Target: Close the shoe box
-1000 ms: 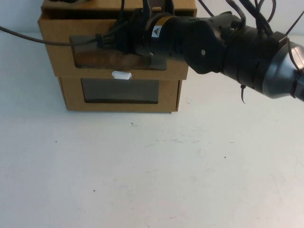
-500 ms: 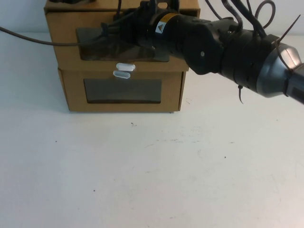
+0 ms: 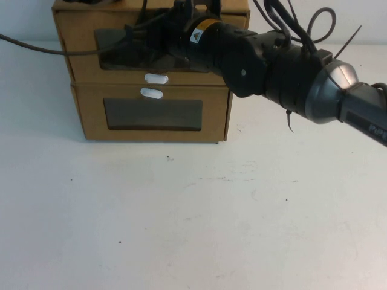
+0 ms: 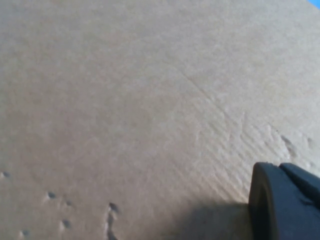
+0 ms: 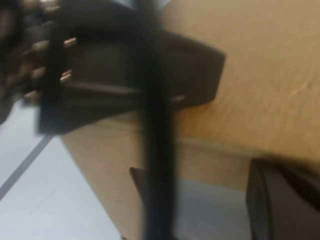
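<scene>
At the far edge of the white table [image 3: 199, 223] we are seeing two cardboard boxes stacked, and the wide stretch of tabletop in front of them is lying open toward us; the stack is sitting left of centre, with bare table also to its right under the arm.

We are taking the upper one as the shoe box [image 3: 81, 57]; its long axis is running left to right, its windowed front is facing us, and its white pull tab [image 3: 156, 78] is sitting just below the window. Its front is standing nearly flush with the front of the lower box [image 3: 154, 115], whose own white tab [image 3: 151, 92] is lying just under the first.

We are watching the right arm [image 3: 284, 72] reaching in from the right across the shoe box's front and top; the right gripper [image 3: 187, 21] is sitting at the box's upper front edge, near the middle, and we cannot tell how its fingers are standing.

We are seeing the left gripper [image 4: 285, 200] only in the left wrist view, as one dark fingertip close over plain cardboard [image 4: 125, 110]; its opening we cannot tell either.
</scene>
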`<state>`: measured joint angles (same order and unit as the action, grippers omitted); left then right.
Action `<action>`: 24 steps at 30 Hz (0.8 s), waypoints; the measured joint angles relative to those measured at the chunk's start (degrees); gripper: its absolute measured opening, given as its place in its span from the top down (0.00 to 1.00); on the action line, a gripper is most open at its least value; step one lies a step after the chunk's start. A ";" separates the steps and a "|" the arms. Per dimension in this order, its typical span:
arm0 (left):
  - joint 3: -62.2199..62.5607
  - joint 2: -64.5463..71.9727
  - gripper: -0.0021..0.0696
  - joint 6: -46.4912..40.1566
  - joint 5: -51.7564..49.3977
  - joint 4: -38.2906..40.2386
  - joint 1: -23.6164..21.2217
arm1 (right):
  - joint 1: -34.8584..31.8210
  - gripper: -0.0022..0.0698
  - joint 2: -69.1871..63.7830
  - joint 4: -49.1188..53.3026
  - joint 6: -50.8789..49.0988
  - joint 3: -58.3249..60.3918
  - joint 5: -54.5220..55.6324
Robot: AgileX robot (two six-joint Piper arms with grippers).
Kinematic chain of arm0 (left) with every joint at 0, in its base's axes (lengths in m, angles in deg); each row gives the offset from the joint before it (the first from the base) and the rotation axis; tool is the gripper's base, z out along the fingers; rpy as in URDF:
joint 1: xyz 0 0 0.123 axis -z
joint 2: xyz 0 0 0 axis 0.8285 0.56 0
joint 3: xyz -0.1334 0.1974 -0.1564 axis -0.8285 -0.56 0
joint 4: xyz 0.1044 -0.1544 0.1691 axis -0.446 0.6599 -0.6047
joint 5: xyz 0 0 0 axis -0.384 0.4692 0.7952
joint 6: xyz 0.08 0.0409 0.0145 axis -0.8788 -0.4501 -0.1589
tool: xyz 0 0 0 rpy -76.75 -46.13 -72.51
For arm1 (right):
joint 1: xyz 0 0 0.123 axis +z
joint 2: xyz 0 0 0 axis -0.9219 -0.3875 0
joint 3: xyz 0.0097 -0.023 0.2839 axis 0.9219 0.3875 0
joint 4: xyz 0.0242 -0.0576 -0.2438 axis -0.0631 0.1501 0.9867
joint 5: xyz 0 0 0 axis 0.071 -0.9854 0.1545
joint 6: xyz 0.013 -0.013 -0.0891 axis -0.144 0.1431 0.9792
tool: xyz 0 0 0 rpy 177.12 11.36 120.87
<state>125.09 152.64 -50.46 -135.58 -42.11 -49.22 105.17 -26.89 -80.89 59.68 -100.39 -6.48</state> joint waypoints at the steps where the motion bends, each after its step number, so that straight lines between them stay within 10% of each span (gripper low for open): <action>1: 0.00 0.00 0.98 0.00 -0.05 0.10 0.00 | -0.11 0.99 -0.40 0.00 0.00 -0.31 0.42; 24: 12.60 -1.97 0.98 3.11 -6.77 -3.70 0.00 | -1.12 0.99 9.87 -0.33 0.25 -1.09 -20.51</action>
<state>137.70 150.67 -47.35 -142.35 -45.81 -49.22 104.05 -17.02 -81.22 59.92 -101.47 -26.99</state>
